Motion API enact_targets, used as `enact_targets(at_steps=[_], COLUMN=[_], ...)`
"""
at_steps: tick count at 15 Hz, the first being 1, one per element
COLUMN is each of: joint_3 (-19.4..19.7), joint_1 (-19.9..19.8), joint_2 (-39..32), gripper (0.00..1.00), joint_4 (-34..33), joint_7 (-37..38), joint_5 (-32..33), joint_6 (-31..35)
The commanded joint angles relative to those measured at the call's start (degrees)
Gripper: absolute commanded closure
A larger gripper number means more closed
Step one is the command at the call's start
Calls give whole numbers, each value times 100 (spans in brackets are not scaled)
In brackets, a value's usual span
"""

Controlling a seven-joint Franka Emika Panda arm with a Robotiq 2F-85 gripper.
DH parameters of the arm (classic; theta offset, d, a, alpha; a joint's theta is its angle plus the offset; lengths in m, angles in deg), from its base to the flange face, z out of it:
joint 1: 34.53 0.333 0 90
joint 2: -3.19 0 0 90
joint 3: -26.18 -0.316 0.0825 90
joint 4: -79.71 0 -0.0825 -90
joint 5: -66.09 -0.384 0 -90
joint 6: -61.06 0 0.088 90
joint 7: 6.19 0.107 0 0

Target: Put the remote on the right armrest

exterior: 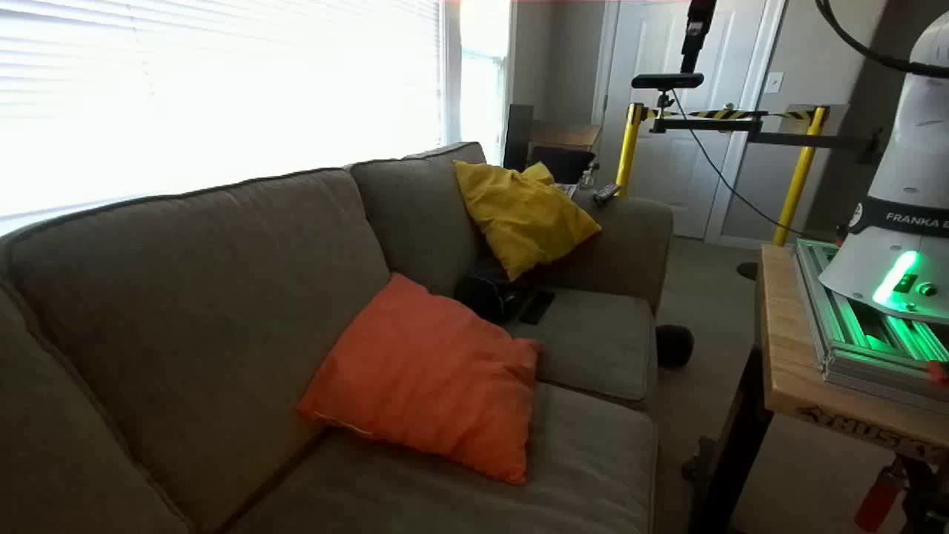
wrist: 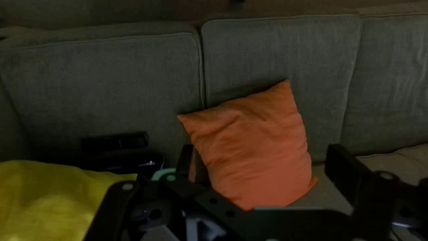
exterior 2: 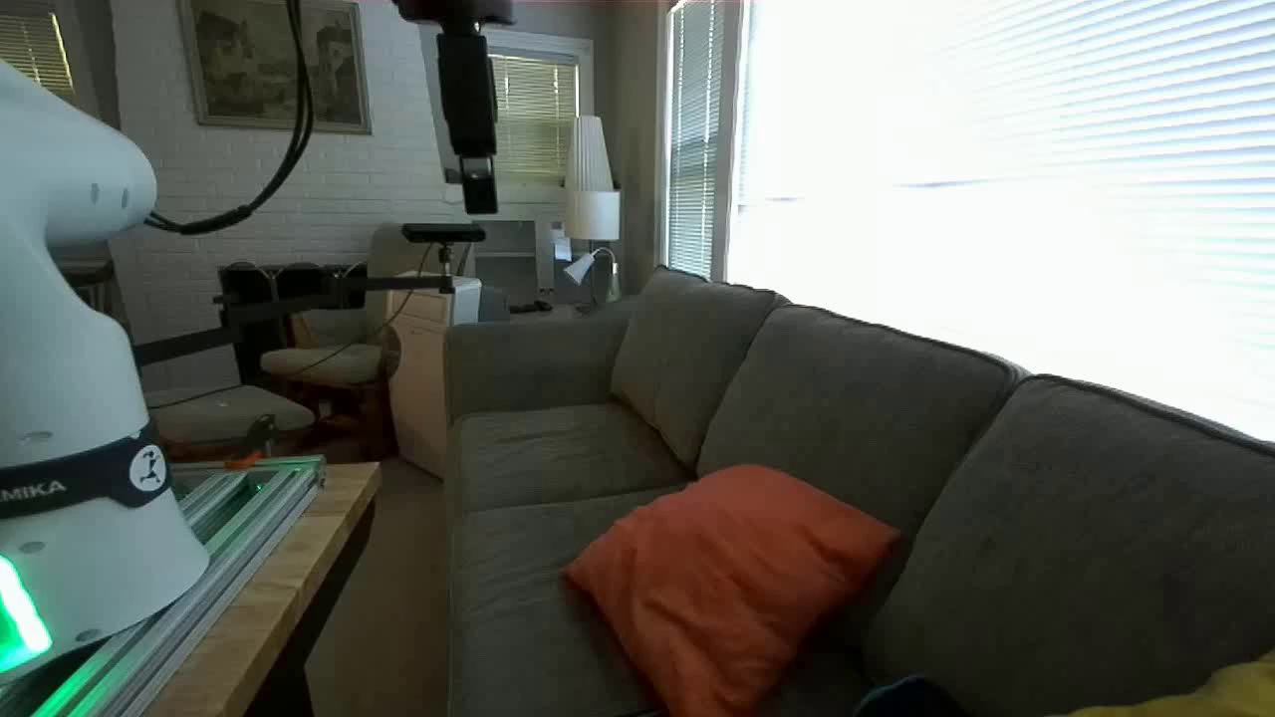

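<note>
- Lying flat on the seat [exterior: 600, 341], the remote [exterior: 536, 307] is sitting between the yellow cushion [exterior: 530, 219] and the orange cushion [exterior: 437, 378], just right of some black thing [exterior: 480, 297] in an exterior view. I'm not managing to tell if they're touching.
- The claw [wrist: 260, 159] is hanging high above, jaws spread wide, and it isn't gripping anything.
- I'm expecting light, stiff plastic, probably a bit slippery, and not too fussy about a firm squeeze.
- For the hold, I'd be pinching the middle across the narrow way. In the wrist view its long side is running roughly the way the jaws are spreading, so the claw is probably needing about a quarter turn.
- It's lying low on soft padding, so the jaws are likely going to be denting the seat, and the black thing is crowding one long side.
- I'm taking the right armrest [exterior: 630, 237] as the far one by the yellow cushion, going by the robot's [exterior: 912, 163] own right. Its top is looking rounded, so I'd be setting the remote down flat.
- A grey gadget [exterior: 606, 194] is showing there too; I'm not sure if it's resting on top or behind.
</note>
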Motion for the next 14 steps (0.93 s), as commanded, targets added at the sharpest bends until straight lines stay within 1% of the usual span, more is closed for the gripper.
enact_targets(at_steps=[1,8,9,11,14], joint_3=[-75,-75,-79,-161,-335], joint_1=[-91,-91,-132,-221,-377], joint_2=[-14,-14,-19,-140,-435], gripper=[0,0,0,0,0], joint_4=[-13,-13,-1,17,36], joint_7=[-52,-52,9,317,1156], joint_5=[-55,-55,-50,-120,-306], joint_6=[-19,-18,66,350,967])
